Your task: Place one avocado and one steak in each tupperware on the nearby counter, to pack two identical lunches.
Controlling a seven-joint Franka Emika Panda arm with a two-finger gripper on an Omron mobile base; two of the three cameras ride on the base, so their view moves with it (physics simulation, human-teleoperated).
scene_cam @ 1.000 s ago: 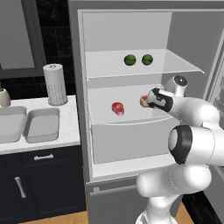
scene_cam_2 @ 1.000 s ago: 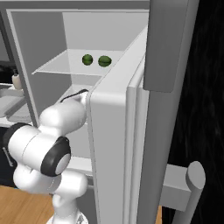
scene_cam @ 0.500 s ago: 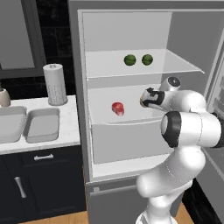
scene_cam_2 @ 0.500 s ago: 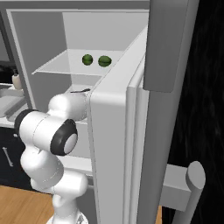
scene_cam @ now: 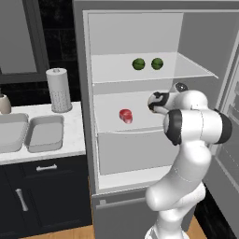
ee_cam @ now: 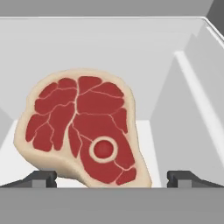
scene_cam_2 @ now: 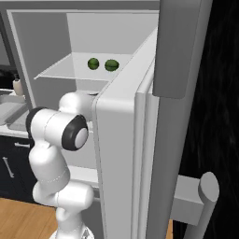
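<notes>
In the hand view a red steak (ee_cam: 83, 131) with a pale fat rim stands close in front of my gripper (ee_cam: 111, 178). The gripper is open, a dark fingertip (ee_cam: 39, 178) low on each side of the meat, not touching it. In the left base view the gripper (scene_cam: 151, 103) reaches onto the fridge's middle shelf and covers that steak. Another steak (scene_cam: 125, 115) lies to its left. Two green avocados (scene_cam: 138, 64) (scene_cam: 157, 63) sit on the shelf above, the avocados (scene_cam_2: 93, 63) also showing from the right. Two light-grey tupperware (scene_cam: 45, 133) (scene_cam: 9, 133) rest on the counter (scene_cam: 74, 142).
The open fridge door (scene_cam_2: 130, 140) stands close on the arm's right. A paper towel roll (scene_cam: 58, 90) and a small bottle (scene_cam: 4, 103) stand at the back of the counter. Dark cabinets with silver handles (scene_cam: 46, 167) run below.
The hand has slid left along the middle shelf to the nearer steak and now covers it in the left base view. The elbow has swung in closer. The jaws stayed open.
</notes>
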